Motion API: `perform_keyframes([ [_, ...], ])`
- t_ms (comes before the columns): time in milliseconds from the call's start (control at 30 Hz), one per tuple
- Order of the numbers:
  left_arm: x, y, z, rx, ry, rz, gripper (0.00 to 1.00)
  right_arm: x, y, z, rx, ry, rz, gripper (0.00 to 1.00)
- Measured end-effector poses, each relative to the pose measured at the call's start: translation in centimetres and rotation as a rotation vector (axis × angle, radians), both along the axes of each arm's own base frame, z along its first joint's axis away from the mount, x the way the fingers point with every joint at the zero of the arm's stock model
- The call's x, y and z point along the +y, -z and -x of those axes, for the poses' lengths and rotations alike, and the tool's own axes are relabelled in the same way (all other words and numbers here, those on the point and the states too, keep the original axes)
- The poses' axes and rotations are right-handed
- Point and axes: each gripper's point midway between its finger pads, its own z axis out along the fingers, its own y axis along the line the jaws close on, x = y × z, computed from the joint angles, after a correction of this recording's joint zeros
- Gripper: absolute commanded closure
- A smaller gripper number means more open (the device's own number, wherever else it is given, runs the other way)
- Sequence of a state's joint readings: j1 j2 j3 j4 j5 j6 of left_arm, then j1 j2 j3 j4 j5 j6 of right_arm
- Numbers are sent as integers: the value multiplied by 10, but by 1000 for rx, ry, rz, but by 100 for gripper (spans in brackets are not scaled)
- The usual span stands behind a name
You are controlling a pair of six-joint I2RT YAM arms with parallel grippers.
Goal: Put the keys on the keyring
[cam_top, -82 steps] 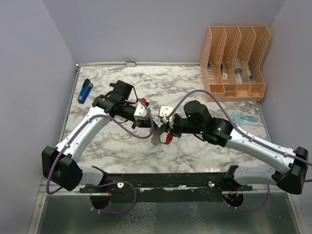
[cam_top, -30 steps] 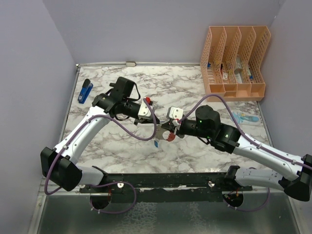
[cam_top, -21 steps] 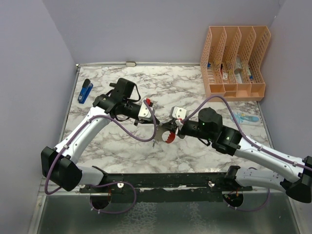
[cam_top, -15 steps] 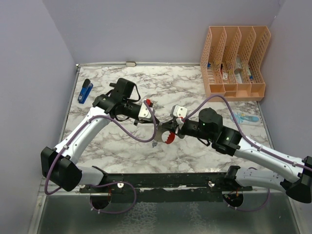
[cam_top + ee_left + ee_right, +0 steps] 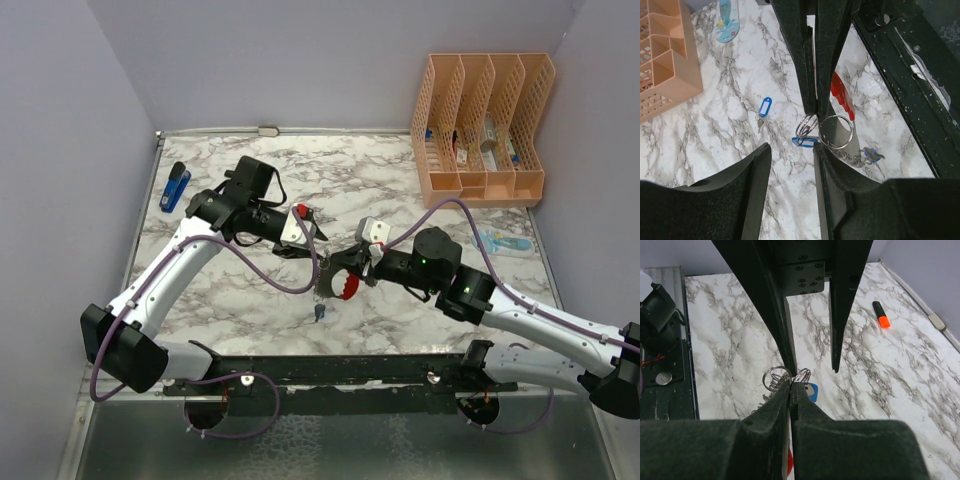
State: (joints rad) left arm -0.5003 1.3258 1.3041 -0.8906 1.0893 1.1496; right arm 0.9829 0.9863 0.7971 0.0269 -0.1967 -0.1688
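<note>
My right gripper is shut on the keyring, a grey band with a red loop, and holds it above the table's middle. In the right wrist view the shut fingers pinch the band. Two wire rings and a blue key hang at their tips. My left gripper is open and empty just beyond, its fingertips pointing at the rings. In the left wrist view it stands open over the rings and the hanging key. One key lies on the table below, and another lies farther off.
An orange desk organizer stands at the back right. A pale-blue flat item lies near the right edge. A dark-blue stapler-like thing lies at the far left. An orange-capped marker lies beyond the grippers. The black base rail runs along the near edge.
A blue key that hangs by the keyring has swung nearer the front edge. My left gripper has drawn back slightly. My right gripper keeps its hold.
</note>
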Motion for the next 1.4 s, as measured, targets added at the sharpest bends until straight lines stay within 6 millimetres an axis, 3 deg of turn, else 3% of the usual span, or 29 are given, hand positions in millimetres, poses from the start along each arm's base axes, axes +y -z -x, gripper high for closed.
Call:
perform_keyframes([
  [233, -2, -12, 1, -9, 11, 27, 66, 1, -1, 1, -2, -8, -3, 99],
  [1400, -1, -21, 11, -60, 89, 53, 63, 5, 1, 16, 16, -96, 32, 99],
])
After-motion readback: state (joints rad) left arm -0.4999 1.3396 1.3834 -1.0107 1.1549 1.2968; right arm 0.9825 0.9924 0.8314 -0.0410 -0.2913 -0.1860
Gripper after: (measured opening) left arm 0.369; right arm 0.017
